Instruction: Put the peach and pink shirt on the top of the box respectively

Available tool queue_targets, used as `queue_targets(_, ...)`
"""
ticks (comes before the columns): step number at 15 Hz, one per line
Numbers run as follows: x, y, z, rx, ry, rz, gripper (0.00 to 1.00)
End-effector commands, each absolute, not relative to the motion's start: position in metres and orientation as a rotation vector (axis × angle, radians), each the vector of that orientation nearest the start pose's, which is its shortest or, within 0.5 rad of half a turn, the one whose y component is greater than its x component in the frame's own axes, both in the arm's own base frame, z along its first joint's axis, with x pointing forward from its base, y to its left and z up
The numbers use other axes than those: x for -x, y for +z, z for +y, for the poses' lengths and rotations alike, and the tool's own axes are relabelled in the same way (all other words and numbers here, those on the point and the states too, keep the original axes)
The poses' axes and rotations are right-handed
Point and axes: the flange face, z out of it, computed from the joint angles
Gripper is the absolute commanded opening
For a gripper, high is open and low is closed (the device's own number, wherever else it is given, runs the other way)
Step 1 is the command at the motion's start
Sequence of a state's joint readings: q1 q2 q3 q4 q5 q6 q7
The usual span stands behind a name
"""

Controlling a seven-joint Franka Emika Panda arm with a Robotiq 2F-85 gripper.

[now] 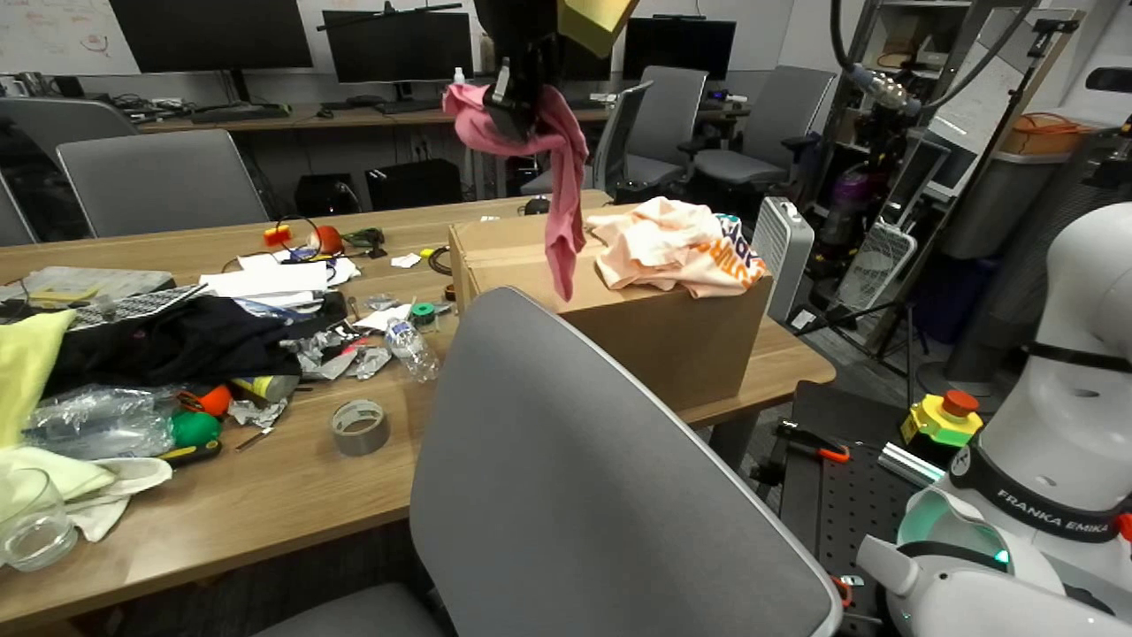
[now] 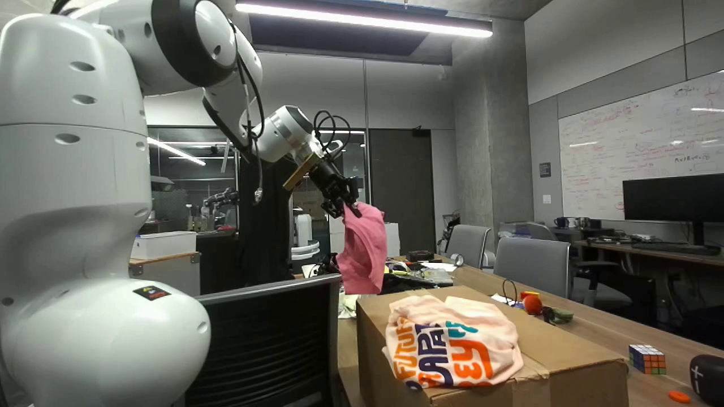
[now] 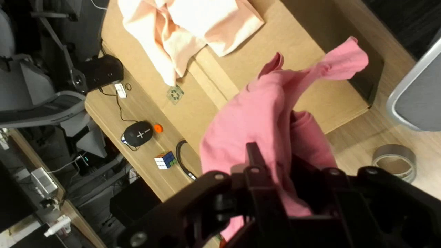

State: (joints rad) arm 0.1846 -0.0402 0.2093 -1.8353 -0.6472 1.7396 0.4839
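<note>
Pink shirt [image 2: 365, 249] dangles in the air from my gripper [image 2: 348, 209]; its fingers are closed on a bunched fold, with cloth drooping to both sides in an exterior view. I have it over or just beside one end of the cardboard box [image 1: 690, 345], and I cannot tell whether its lowest tip touches the cardboard. The peach shirt [image 2: 452, 345] lies crumpled on top of that box, its coloured lettering at the edge, apart from the pink cloth. The box stands on the wooden table [image 1: 283, 495]. On my wrist view a puzzle cube [image 3: 165, 160] and a black speaker [image 3: 138, 133] lie along one side of the box, and a roll of tape [image 3: 392, 150] lies beyond one end. A grey chair [image 1: 584, 495] hides part of the box from me in an exterior view.
</note>
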Motion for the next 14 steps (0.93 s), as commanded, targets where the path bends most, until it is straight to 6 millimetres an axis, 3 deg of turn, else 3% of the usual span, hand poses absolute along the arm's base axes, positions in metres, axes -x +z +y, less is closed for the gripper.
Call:
queue_targets(1, -0.554, 0.582, 0.127, -2.521, 0.234, -0.063, 0.04)
queue_targets(8, -0.583, 0.596, 0.042, -2.491, 0.115, -0.358, 0.04)
queue_targets(13, -0.589, 0.6, -0.007, -2.456, 0.04, -0.624, 0.04)
queue_targets(14, -0.59, 0.599, -0.013, -2.459, 0.029, -0.67, 0.32)
